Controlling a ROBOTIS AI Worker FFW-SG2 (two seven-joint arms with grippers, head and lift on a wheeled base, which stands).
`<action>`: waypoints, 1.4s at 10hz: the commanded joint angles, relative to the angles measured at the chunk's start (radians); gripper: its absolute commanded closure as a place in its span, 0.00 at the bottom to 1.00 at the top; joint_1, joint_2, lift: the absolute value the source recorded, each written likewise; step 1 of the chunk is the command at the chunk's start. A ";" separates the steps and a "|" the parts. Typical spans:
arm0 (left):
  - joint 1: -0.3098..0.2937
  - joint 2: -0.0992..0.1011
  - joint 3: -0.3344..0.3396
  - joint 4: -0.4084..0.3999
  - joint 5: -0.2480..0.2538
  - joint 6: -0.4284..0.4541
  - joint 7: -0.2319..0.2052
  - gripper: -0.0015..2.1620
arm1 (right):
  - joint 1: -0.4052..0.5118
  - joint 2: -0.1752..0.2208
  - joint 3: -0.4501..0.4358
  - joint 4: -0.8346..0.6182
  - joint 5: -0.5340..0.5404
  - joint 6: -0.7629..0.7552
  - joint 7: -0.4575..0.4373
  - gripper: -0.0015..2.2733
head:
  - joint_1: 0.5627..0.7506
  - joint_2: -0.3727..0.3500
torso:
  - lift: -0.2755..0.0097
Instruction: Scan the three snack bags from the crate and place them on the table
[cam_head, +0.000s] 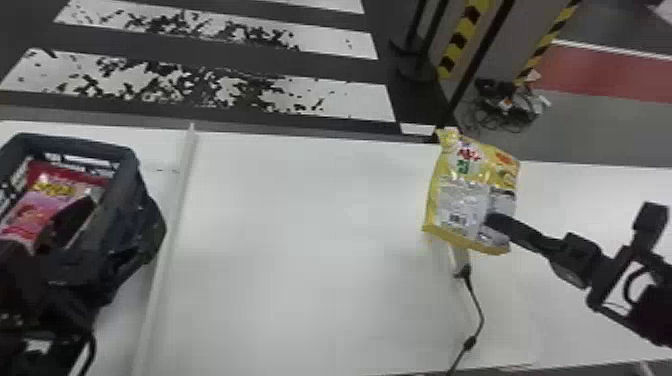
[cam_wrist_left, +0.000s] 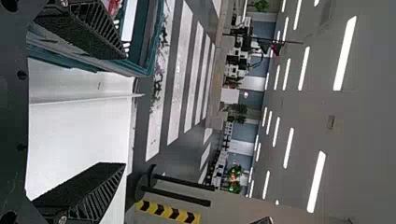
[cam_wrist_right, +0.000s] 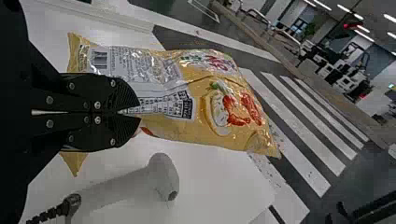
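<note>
Floor (cam_head: 345, 97): dark, with worn white stripes, beyond the table.
Table (cam_head: 300, 225): white, with a thin raised strip (cam_head: 186, 160) running across it near the crate.
Crate (cam_head: 80, 144): dark, open-topped, slatted, on the table at the robot's left.
Yellow bag (cam_head: 462, 195): one, glossy, barcode side toward the head view; held roughly upright over the table on the robot's right, near the far edge.
Red bag (cam_head: 37, 212): one, with pink lower part, inside the crate, partly covered by dark shapes.
Left gripper (cam_head: 122, 237): black, at the crate; jaws wide apart, nothing between.
Right gripper (cam_head: 494, 221): black; jaws pinched together on the yellow bag.
Scanner (cam_wrist_right: 126, 182): white, handheld type, lying on the table just beside the yellow bag in the right wrist view.
Cord (cam_head: 477, 300): dark, thin, from the scanner's handle toward the near edge.
</note>
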 joint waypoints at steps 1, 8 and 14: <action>0.001 0.000 0.000 -0.003 0.000 0.000 0.000 0.03 | 0.000 0.004 -0.059 0.054 -0.062 -0.090 -0.053 0.99 | 0.70 0.15 | 0.75; 0.010 0.006 0.002 -0.039 0.003 0.000 0.000 0.03 | -0.046 -0.033 -0.108 0.445 -0.189 -0.568 -0.405 0.99 | 0.70 0.03 | 0.75; 0.022 0.015 -0.024 -0.095 0.003 0.117 0.066 0.03 | -0.069 -0.067 -0.105 0.601 -0.195 -0.620 -0.477 0.00 | 0.70 0.03 | 0.75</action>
